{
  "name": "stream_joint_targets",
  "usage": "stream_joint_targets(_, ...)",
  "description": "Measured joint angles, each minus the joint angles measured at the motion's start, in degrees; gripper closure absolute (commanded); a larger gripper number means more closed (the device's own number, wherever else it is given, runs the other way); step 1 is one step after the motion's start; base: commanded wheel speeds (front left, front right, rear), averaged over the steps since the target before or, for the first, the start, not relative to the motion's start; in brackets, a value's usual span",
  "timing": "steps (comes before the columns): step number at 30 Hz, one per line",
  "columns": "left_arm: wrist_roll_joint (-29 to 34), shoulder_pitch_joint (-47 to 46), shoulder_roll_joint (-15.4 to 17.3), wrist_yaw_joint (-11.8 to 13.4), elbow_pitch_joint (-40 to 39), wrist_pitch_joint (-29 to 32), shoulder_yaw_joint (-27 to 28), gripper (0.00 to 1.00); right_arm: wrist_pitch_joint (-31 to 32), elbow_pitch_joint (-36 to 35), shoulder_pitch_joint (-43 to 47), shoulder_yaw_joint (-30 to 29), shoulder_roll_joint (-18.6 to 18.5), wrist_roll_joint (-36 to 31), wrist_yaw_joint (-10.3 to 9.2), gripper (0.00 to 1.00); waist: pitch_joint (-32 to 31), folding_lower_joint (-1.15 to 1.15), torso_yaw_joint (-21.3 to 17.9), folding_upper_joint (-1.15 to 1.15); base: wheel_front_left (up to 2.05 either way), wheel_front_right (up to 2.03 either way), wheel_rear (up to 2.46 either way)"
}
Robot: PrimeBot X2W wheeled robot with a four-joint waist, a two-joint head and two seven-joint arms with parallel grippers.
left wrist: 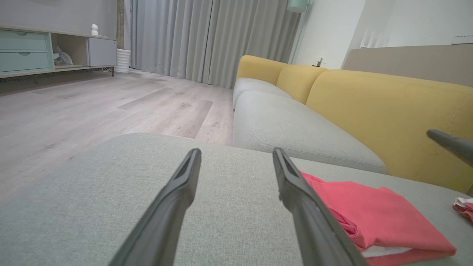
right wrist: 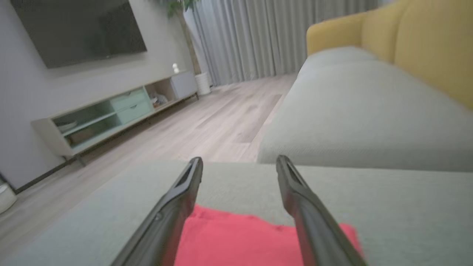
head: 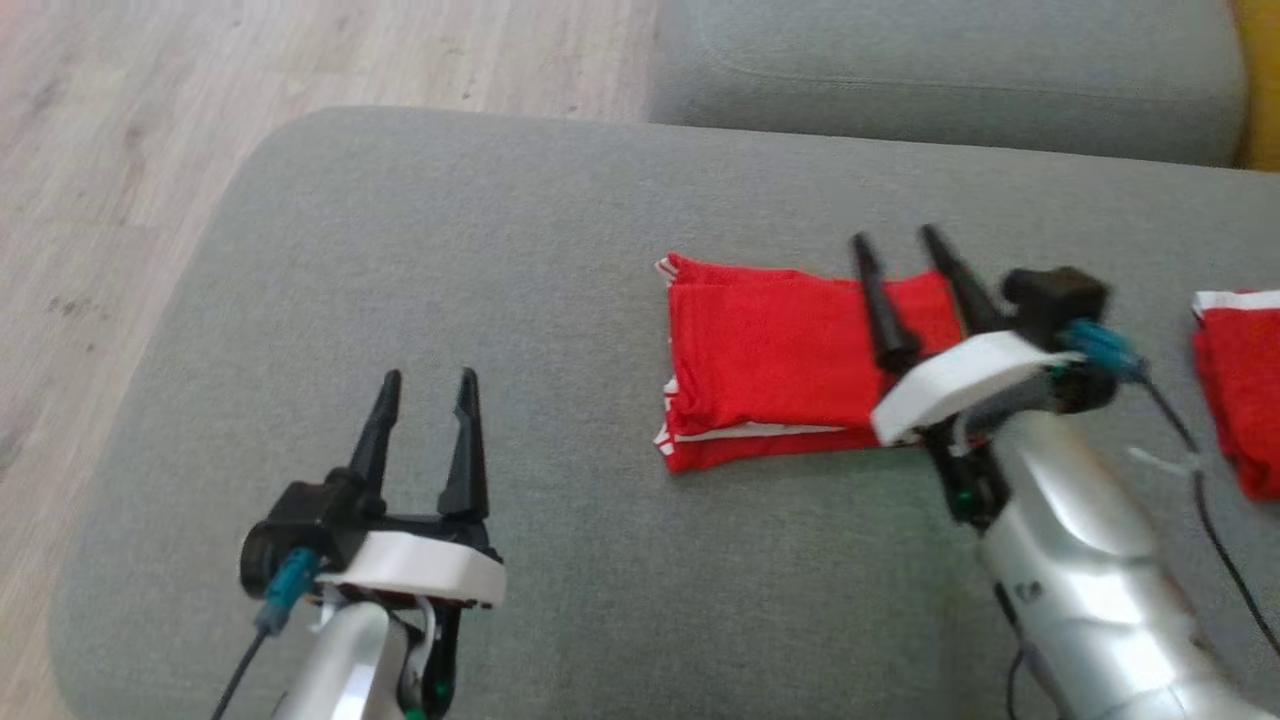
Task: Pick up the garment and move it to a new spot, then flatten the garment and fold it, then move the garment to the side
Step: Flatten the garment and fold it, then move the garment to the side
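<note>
A red garment with white trim (head: 775, 365) lies folded into a neat rectangle on the grey cushion (head: 450, 250), right of centre. It also shows as the garment (left wrist: 373, 218) at the lower right of the left wrist view and as the garment (right wrist: 236, 240) under the fingers in the right wrist view. My right gripper (head: 898, 240) hovers open over the garment's right end, nothing between its fingers. My left gripper (head: 430, 378) stands open above bare cushion, well to the garment's left.
A second red and white cloth (head: 1240, 380) lies at the cushion's right edge. Another grey seat cushion (head: 950, 70) sits behind, with the yellow sofa back (left wrist: 388, 107) beyond. Wood floor (head: 120, 150) drops off to the left of the cushion.
</note>
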Motion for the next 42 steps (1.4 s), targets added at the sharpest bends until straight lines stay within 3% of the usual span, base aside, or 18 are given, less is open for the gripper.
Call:
stream_joint_targets(4, 0.3, 1.3, 0.0, 0.5, -1.4, 0.0, 1.4, 0.0, -0.1, -11.1, 8.4, -11.0, -0.1, -9.3, 0.0, 0.0, -0.5, 0.0, -1.9, 0.0, 0.0, 0.0, 0.0)
stream_joint_targets(8, 0.6, 3.3, 0.0, 0.5, -1.7, 0.0, 2.4, 0.0, -0.1, -17.6, 18.4, -17.9, 0.1, -16.2, 0.0, 0.0, -0.6, 0.0, -3.6, 0.0, 0.0, 0.0, 0.0)
stream_joint_targets(15, 1.9, 4.7, 0.0, 0.4, -2.3, 0.0, 3.2, 0.0, -0.1, -22.5, 26.3, -20.0, 1.3, -17.7, 0.0, 0.0, -0.2, -0.01, -5.2, 0.0, 0.0, 0.0, 0.0)
stream_joint_targets(25, 2.1, 4.6, 0.0, -0.1, -2.3, 0.0, 4.1, 0.0, 0.9, -24.9, 27.0, -19.6, 1.6, -16.5, 0.0, 0.0, 1.7, 0.0, -5.2, 0.0, 0.0, 0.0, 0.0)
stream_joint_targets(31, 2.1, 2.3, 0.0, -1.2, -2.3, 0.0, 2.3, 0.0, 5.1, -22.5, 21.1, -20.3, 1.6, -19.5, 0.0, 0.0, 4.3, 0.0, -3.5, 0.0, 0.0, 0.0, 0.0)
stream_joint_targets(35, 1.5, 1.4, -0.1, -1.5, -2.3, 0.0, 0.6, 0.0, 10.2, -15.2, 14.0, -22.8, 1.5, -18.3, 0.0, 0.0, 6.6, 0.01, -1.1, 0.0, 0.0, 0.0, 0.0)
stream_joint_targets(42, 0.5, -0.8, -0.1, -1.2, -2.3, 0.0, -0.7, 0.0, 13.7, -3.6, 7.5, -25.5, 1.5, -19.3, 0.0, 0.0, 9.3, 0.01, 2.4, 0.0, 0.0, 0.0, 0.0)
